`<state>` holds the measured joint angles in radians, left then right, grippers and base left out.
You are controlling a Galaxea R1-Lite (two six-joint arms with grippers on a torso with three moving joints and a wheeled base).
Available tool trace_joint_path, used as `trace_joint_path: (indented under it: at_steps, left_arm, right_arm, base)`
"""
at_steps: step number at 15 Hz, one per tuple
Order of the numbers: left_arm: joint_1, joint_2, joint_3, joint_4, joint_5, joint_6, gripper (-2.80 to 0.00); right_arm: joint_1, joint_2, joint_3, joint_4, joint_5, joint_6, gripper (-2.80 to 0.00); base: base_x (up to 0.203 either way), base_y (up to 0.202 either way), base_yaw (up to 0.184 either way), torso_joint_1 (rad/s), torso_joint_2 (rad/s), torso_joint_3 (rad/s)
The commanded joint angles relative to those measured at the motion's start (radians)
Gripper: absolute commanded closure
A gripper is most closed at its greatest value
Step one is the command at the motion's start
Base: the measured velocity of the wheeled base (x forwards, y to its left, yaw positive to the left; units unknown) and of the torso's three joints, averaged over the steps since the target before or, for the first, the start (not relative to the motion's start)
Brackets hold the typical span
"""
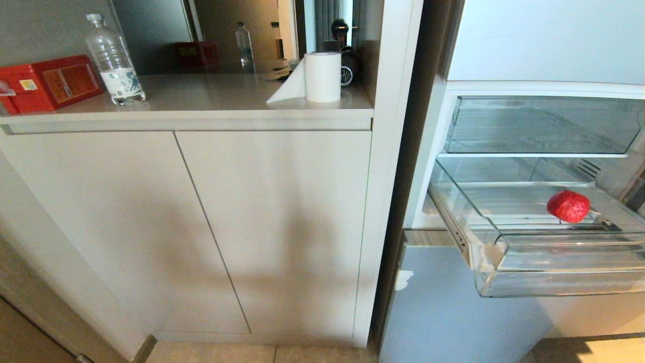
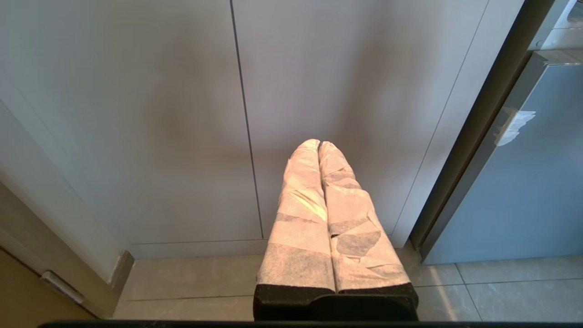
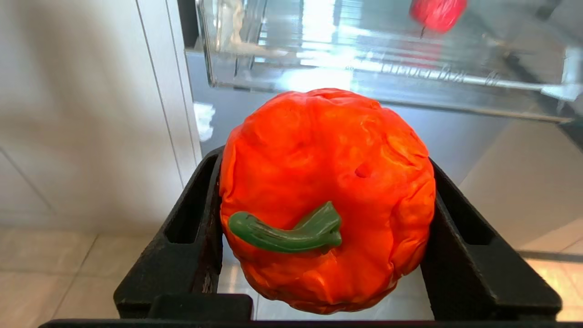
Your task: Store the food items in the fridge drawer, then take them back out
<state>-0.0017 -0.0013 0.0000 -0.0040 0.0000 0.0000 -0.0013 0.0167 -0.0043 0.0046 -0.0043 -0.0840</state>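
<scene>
The right wrist view shows my right gripper shut on the orange-red food item with a green stem, its black fingers pressing both sides. It hangs low, below and in front of the pulled-out clear fridge drawer. The glossy red food item lies inside that drawer, towards its right; the wrist view catches it too. My left gripper is shut and empty, its paper-wrapped fingers pointing at the cabinet doors. Neither arm is in the head view.
A shallower clear drawer sits closed above the open one. Left of the fridge a cabinet carries a worktop with a water bottle, a red box and a paper roll. A grey-blue lower fridge door stands below the drawer.
</scene>
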Motion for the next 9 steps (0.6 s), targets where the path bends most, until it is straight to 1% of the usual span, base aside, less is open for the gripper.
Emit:
trace_joint_path:
  at_steps: [1, 5, 6, 9]
  left_arm:
    - [0.000, 0.001, 0.002, -0.001, 0.000, 0.000, 0.00]
    - [0.000, 0.001, 0.002, -0.001, 0.000, 0.000, 0.00]
    - [0.000, 0.001, 0.002, -0.001, 0.000, 0.000, 0.00]
    - [0.000, 0.001, 0.002, -0.001, 0.000, 0.000, 0.00]
  right_arm:
    - [0.000, -0.017, 0.004, 0.005, -0.002, 0.007, 0.00]
    - [0.000, -0.017, 0.004, 0.005, 0.000, 0.001, 0.00]
    - [0.000, -0.017, 0.004, 0.005, 0.000, 0.003, 0.00]
    - [0.000, -0.017, 0.004, 0.005, 0.000, 0.009, 0.00]
  base:
    - [0.000, 0.000, 0.000, 0.000, 0.00, 0.000]
    - [0.000, 0.000, 0.000, 0.000, 0.00, 0.000]
    - [0.003, 0.002, -0.097, 0.003, 0.00, 0.002]
    - [0.000, 0.008, -0.169, 0.005, 0.00, 0.001]
